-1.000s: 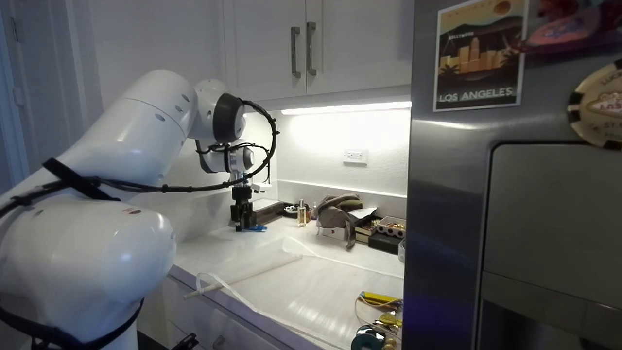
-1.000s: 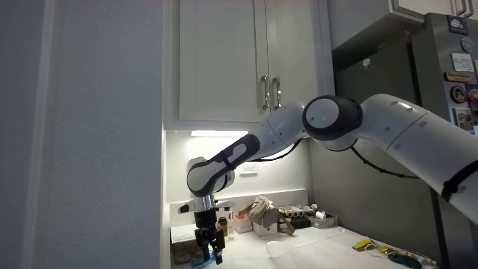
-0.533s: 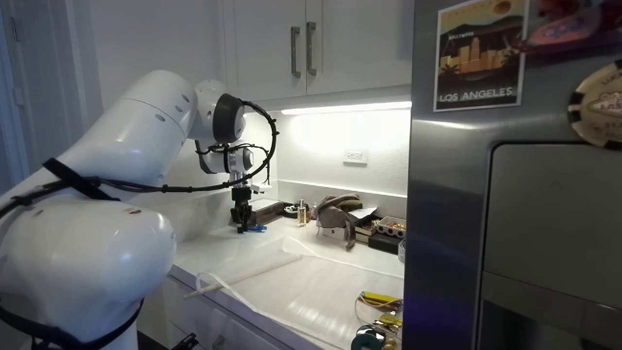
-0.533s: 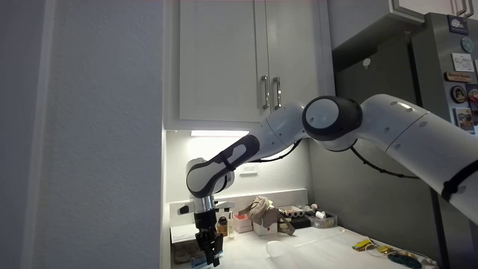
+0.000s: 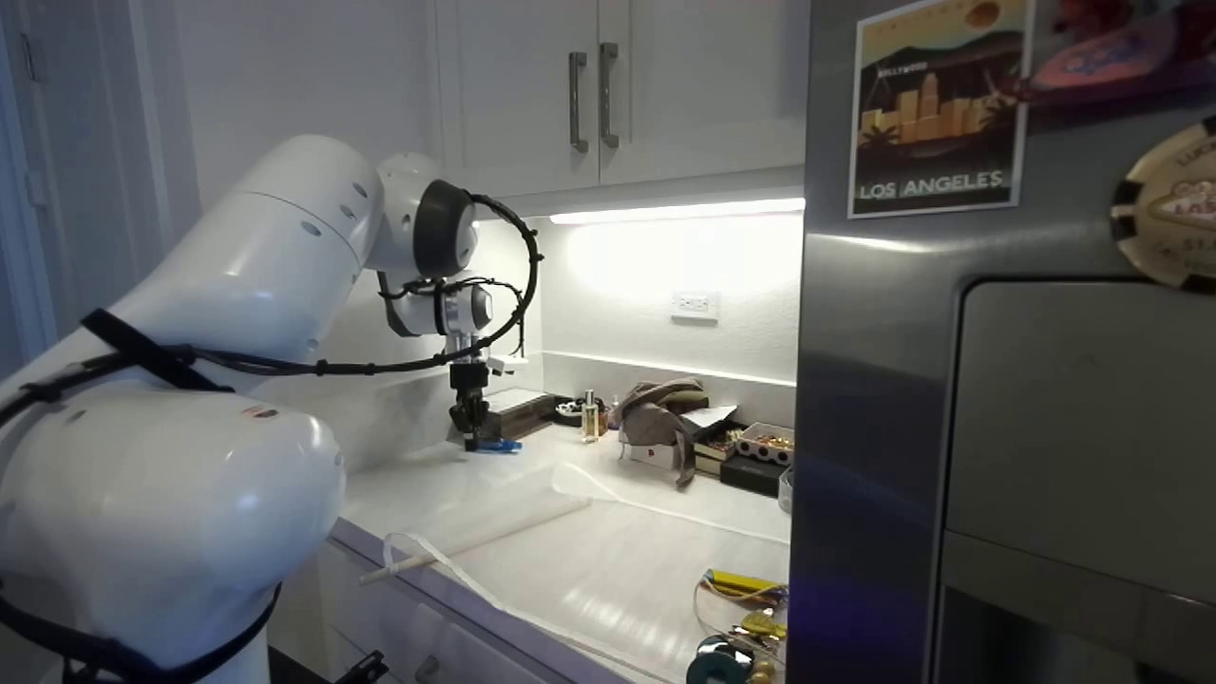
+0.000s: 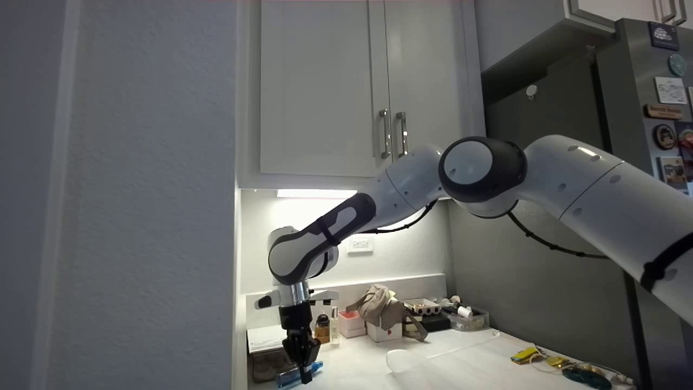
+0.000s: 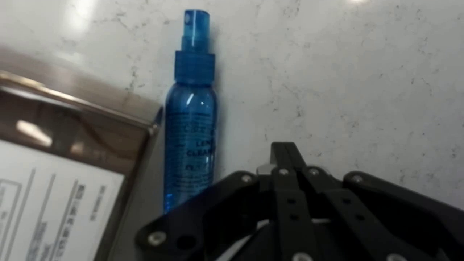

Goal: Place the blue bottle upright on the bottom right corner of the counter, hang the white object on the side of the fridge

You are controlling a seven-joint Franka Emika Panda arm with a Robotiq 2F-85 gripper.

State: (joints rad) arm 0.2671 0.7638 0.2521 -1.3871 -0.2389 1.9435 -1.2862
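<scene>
Bottle [image 5: 501,446], small and blue, lies on its side on the white counter [image 5: 404,482] in an exterior view, the gripper [image 5: 470,445] low, right beside it. Closer to me a thin whitish sheet [image 5: 617,570] is spread on the counter, and the grey fridge [image 5: 879,399] stands at the right. In an exterior view the arm [image 6: 403,184] stretches across in front of the cupboard [image 6: 319,86], and the gripper's tip covers part of the bottle. In the wrist view I see the fingers [image 7: 277,154] together, with the bottle lying to their left and a box [image 7: 72,145] just beside it; whether the gripper touches the bottle, I cannot tell.
</scene>
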